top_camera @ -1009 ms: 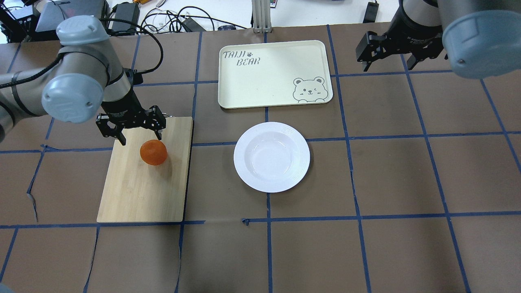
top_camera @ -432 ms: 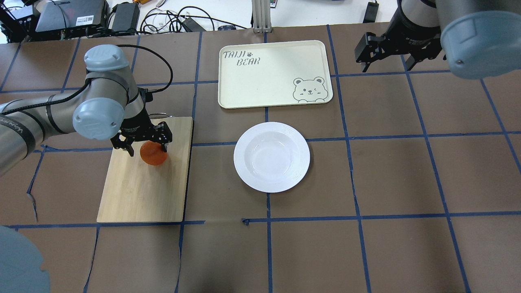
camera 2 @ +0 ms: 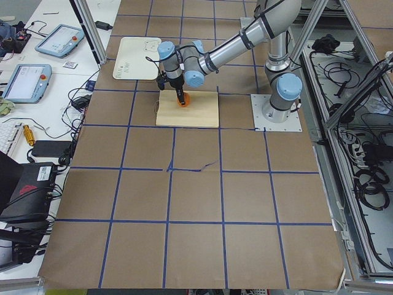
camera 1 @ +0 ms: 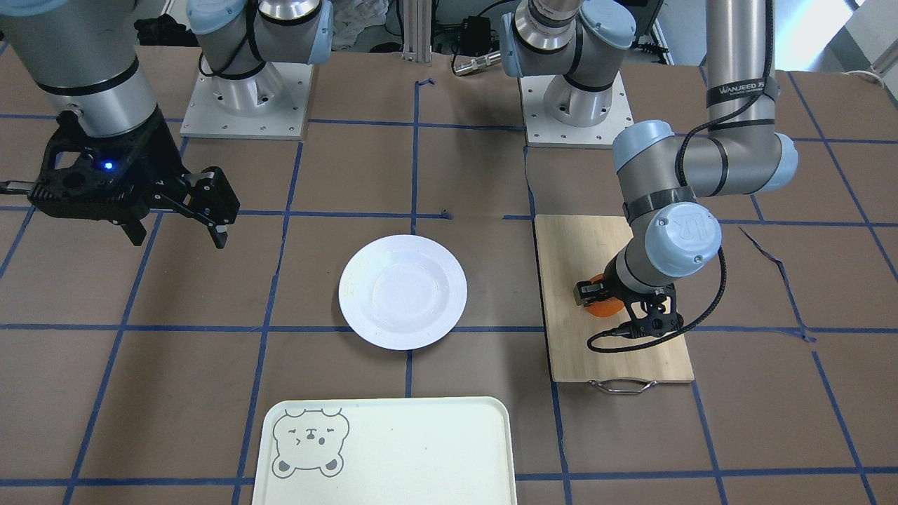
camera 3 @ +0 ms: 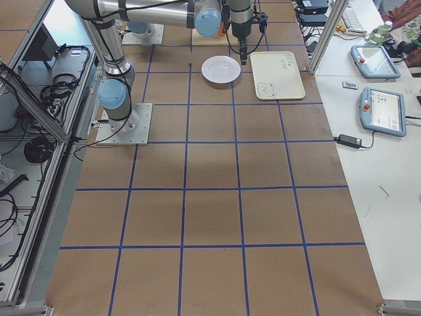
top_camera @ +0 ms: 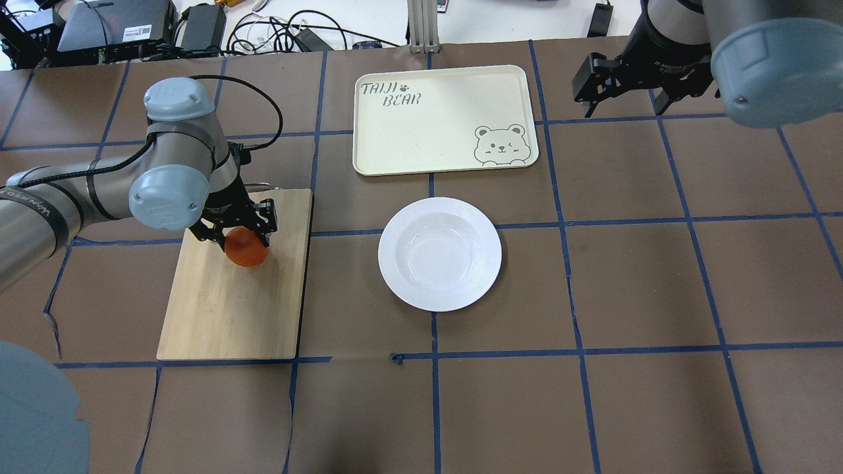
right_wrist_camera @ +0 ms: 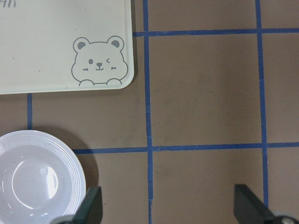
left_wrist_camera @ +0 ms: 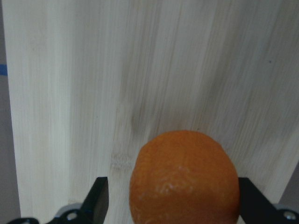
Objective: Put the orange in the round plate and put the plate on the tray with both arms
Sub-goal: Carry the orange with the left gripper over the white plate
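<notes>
Two things have changed in the overhead view: the left claw (top_camera: 238, 232) has dropped from just beside the orange (top_camera: 247, 251) to straddle it, and the left arm (top_camera: 99, 191) has swung in over the wooden board (top_camera: 224, 316) at the left of the frame. The orange has not shifted on the board, and neither the plate (top_camera: 395, 276) at centre nor the tray (top_camera: 435, 125) above it has moved. By my reading the grasp has just closed and the carry to the plate has not begun. The right claw (top_camera: 622, 105) hangs spread and empty at the upper right. In the front-facing view the orange is a sliver under the left wrist at the right of the frame, well apart from the plate. In the left wrist view it fills the bottom centre between the two fingers (left_wrist_camera: 99, 203). A strip of board shows on its left, while the right finger is at its skin, and the claw is now gripping it. The orange looks nearly round, with no real long axis, and I cannot tell where its stem end points. The right wrist view shows spread fingers over bare table (right_wrist_camera: 205, 93).
</notes>
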Robot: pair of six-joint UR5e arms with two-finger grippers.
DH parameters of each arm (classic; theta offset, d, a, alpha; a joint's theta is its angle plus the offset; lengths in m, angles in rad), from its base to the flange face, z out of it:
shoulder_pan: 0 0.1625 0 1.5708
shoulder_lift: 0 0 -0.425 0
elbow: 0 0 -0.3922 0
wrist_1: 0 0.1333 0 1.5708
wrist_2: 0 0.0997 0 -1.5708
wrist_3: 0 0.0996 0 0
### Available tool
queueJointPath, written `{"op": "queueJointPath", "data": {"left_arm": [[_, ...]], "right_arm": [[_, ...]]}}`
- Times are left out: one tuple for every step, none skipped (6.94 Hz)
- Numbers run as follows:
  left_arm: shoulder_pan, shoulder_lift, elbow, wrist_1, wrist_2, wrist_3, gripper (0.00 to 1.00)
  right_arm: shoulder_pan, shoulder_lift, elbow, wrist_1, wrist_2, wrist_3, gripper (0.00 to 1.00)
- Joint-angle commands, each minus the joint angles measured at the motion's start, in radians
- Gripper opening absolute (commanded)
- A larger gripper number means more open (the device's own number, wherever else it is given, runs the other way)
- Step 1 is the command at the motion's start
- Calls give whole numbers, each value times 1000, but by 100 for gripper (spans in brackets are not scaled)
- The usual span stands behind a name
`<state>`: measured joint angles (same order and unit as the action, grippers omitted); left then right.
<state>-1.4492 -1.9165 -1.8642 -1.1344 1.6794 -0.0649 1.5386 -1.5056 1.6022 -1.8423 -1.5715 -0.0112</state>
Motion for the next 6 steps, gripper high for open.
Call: {"op": "queueJointPath", "data": {"left_arm": [[-22,49,11,1,-112,-16,4],[-66,82,13,-1,-191,-95,4],[-153,96,19,13,-211,-181,4],[-260,77,23,19,-210,-310,4],[-364,56,49,104,-214,-426,4],[-446,24,56,139,-228,-579,4]], "right_arm": [[0,2,1,0,5,3,100],[0,2,1,0,4,3,100],[2,2,2,2,5,3,100],[3,2,2,2,5,3,100],[3,2,2,2,5,3,100],[2,2,2,2,5,3,100]]}}
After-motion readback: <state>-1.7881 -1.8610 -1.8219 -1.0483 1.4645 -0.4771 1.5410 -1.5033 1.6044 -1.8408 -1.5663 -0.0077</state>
